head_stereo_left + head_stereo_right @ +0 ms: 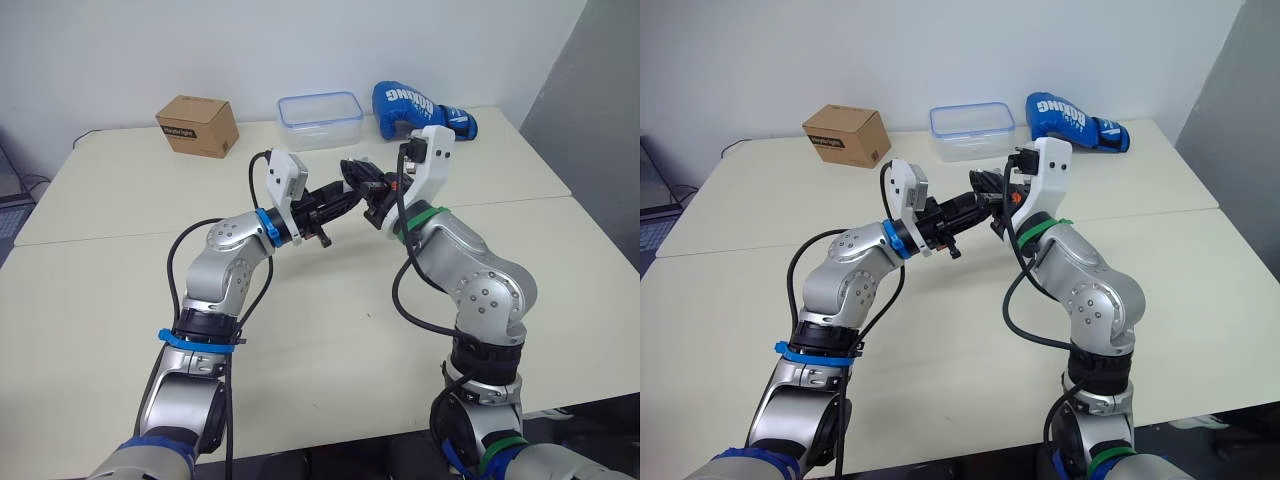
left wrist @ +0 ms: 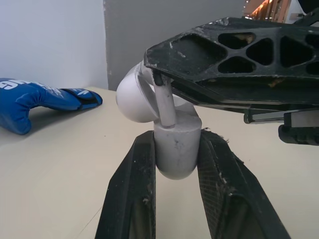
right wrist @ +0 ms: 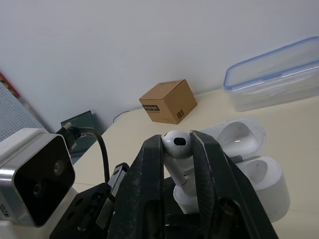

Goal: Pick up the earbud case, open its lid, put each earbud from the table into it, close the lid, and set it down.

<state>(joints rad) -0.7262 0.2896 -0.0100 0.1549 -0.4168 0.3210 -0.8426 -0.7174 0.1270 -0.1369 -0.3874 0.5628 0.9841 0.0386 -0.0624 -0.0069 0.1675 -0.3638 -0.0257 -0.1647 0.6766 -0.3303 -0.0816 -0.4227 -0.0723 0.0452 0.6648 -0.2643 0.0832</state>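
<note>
My left gripper is shut on the white earbud case, held in the air above the middle of the table. The case's rounded lid is swung open. My right gripper is shut on a white earbud, with the earbud's stem pointing down into the case. In the head views the two grippers meet tip to tip, left gripper against right gripper. Whether another earbud lies on the table I cannot tell.
Along the far edge of the beige table stand a brown cardboard box, a clear plastic container with a blue rim and a blue boxing glove.
</note>
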